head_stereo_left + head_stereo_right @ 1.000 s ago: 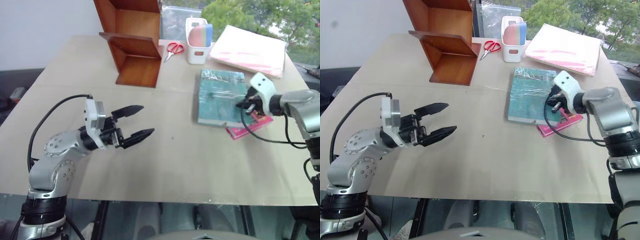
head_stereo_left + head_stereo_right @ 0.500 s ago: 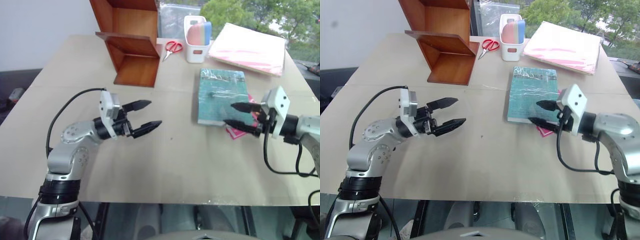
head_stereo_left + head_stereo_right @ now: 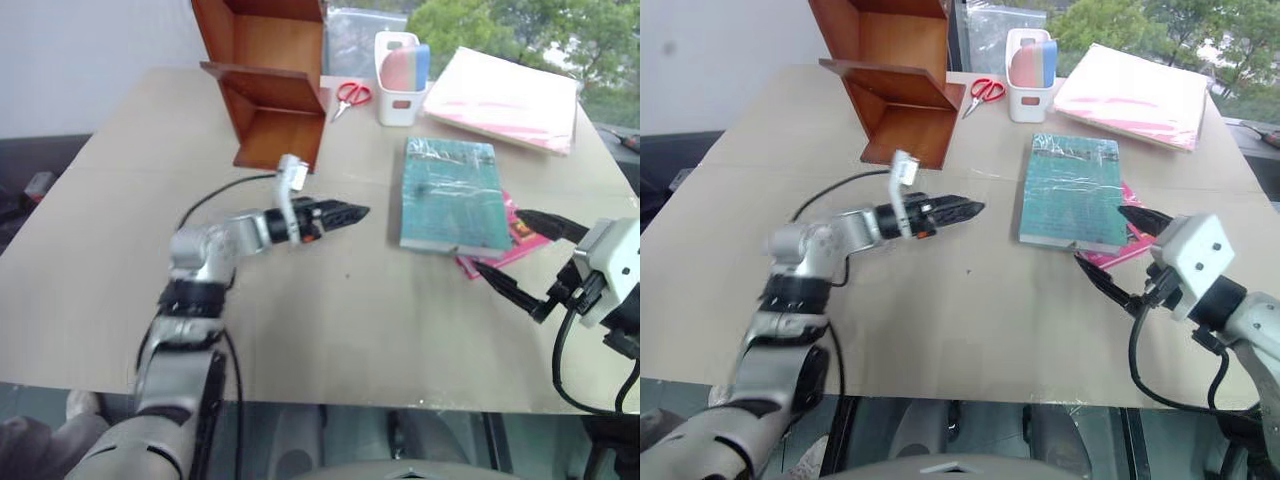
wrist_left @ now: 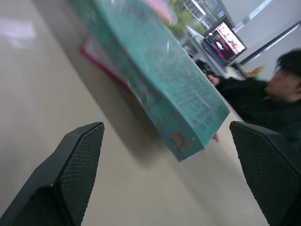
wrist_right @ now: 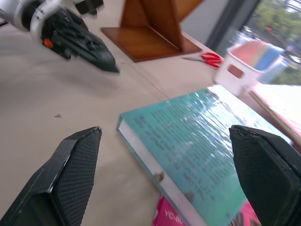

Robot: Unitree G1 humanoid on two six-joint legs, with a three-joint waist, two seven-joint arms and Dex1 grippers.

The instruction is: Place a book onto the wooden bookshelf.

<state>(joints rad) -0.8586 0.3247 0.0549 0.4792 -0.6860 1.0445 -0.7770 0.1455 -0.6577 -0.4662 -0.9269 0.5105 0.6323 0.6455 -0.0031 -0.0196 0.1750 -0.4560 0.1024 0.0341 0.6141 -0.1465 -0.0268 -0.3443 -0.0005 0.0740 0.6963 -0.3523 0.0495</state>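
On table (image 3: 330, 310), right of centre: book (image 3: 452, 193) flat atop pink book (image 3: 498, 245), well apart from wooden bookshelf (image 3: 270, 95). Right gripper (image 3: 525, 262) now off book, pulled back, fingers spread. Left gripper (image 3: 345, 212) swung in toward book's near edge, fingers spread, empty. Likely regrasp from left; nothing placed yet.

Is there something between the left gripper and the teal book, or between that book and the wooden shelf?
Nothing visible. Only bare table separates the open left gripper from the book, and the book from the wooden bookshelf. The scissors lie farther back.
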